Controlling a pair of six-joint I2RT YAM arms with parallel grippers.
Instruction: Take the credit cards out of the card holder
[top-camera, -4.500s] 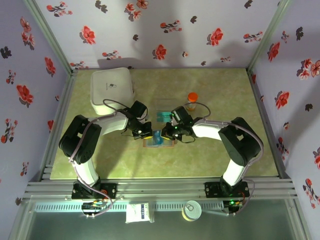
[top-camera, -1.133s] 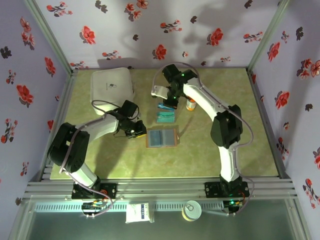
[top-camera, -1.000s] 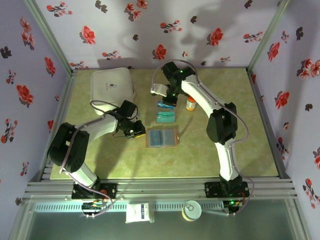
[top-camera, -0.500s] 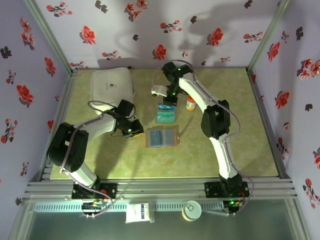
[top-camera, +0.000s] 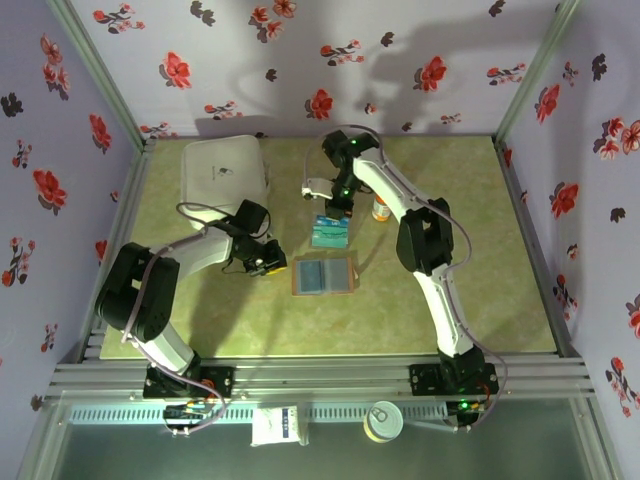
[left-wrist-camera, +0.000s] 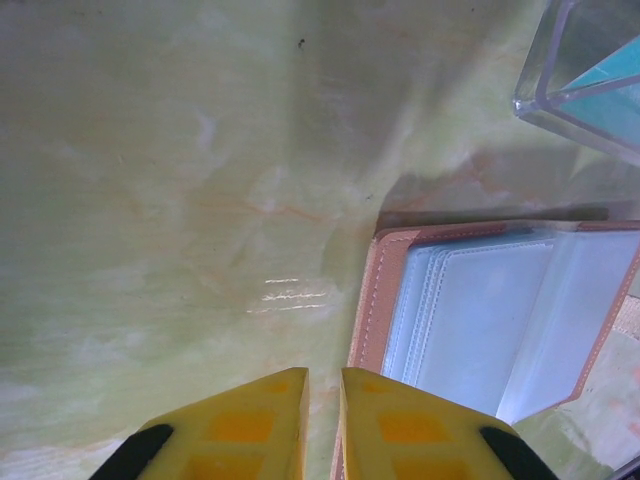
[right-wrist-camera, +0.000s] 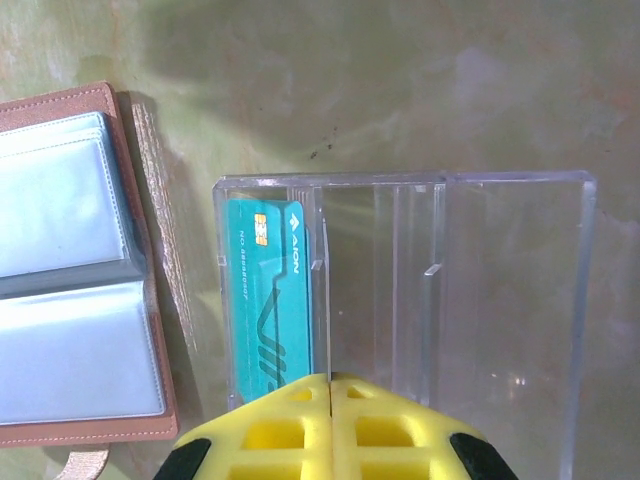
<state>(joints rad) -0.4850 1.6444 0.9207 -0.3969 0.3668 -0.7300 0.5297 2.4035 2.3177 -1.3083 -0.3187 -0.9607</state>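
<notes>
Starting at the far left, a white box is sitting on the green surface, well apart from everything else. Next over, the left gripper is hanging low just off the left edge of the card holder. Its yellow jaws are sitting almost closed with only a sliver of gap, and nothing is showing between them.

The card holder is lying open and flat around the middle of the surface, with the brown rim outside and pale blue-grey clear pockets facing up. I can't see anything sitting in those pockets.

Just past it on the far side, a clear plastic tray with dividers is lying on the surface. A teal card is lying in the slot nearest the holder.

The right gripper is hanging right over that tray with its jaws pressed fully together, lining up with the divider beside the teal card. Whether it's pinching something thin edge-on, I honestly can't tell. Off to the right, an orange bottle is standing upright near the tray.
</notes>
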